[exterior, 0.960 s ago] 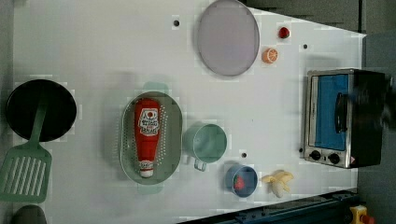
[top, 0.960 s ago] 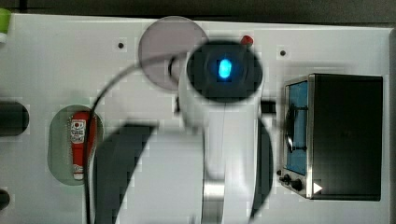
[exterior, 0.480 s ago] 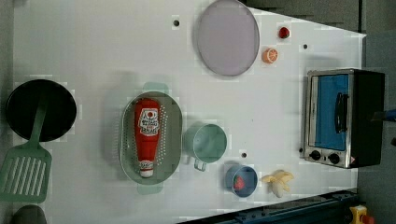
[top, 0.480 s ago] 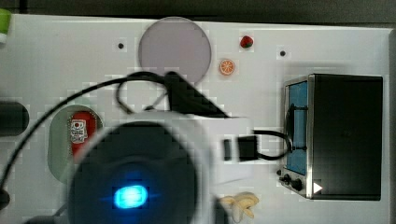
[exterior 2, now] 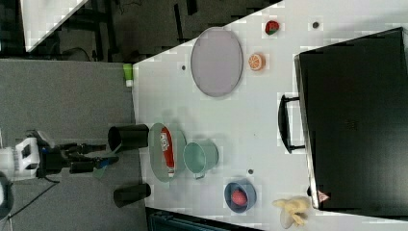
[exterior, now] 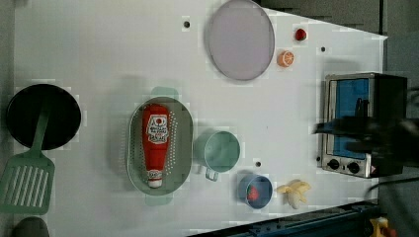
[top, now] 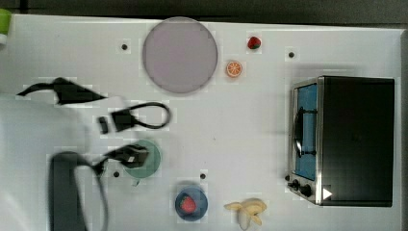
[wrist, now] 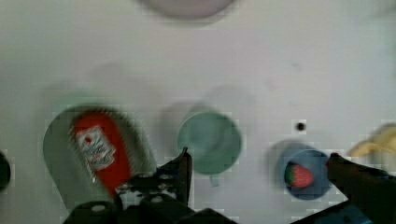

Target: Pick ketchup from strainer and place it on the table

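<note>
tool: jaws spread wide, holding nothing, hanging above the surface
ketchup: lying in the strainer (cap toward the tool's base in the wrist view), beyond one finger
green cup: below the gap, by that finger

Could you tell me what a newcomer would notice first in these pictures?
Probably the red ketchup, lying lengthwise in the pale green strainer at the middle of the white table in the left view. Next, the black toaster oven at the left view's right edge and the big lilac plate near the top. In the wrist view the open gripper hangs above the green cup.
</note>
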You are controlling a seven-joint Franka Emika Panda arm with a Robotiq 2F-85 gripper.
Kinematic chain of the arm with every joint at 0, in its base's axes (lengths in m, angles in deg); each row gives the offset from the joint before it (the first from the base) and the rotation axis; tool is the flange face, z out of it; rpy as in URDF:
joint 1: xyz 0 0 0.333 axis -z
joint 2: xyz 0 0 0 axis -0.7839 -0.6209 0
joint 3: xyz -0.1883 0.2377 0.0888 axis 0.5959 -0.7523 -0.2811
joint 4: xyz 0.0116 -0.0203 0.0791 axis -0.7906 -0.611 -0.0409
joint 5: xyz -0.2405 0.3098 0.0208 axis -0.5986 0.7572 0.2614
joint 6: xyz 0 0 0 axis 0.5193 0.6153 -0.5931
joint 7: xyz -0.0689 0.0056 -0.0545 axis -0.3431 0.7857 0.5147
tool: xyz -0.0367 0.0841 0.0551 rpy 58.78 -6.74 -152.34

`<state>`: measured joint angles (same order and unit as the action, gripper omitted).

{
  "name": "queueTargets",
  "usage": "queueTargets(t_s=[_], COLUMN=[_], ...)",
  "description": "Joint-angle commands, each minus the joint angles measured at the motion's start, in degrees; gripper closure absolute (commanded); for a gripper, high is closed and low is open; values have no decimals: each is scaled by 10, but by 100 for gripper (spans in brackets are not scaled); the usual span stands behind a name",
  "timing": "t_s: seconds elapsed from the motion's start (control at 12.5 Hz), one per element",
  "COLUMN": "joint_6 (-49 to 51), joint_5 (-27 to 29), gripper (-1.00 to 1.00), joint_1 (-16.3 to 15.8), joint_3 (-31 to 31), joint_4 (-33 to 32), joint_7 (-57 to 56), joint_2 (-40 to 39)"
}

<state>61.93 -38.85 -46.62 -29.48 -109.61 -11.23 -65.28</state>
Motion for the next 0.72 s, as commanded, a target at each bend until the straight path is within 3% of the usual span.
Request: queueTargets(t_s=[0.08, 0.72], joint_6=[-35, -226], joint_5=[2, -4], gripper=[-100, -100], joint_1=[-7, -11], joint_3=[-46, -168], joint_4=[-14, -101], joint_7=[35, 35], joint_2=[-16, -124])
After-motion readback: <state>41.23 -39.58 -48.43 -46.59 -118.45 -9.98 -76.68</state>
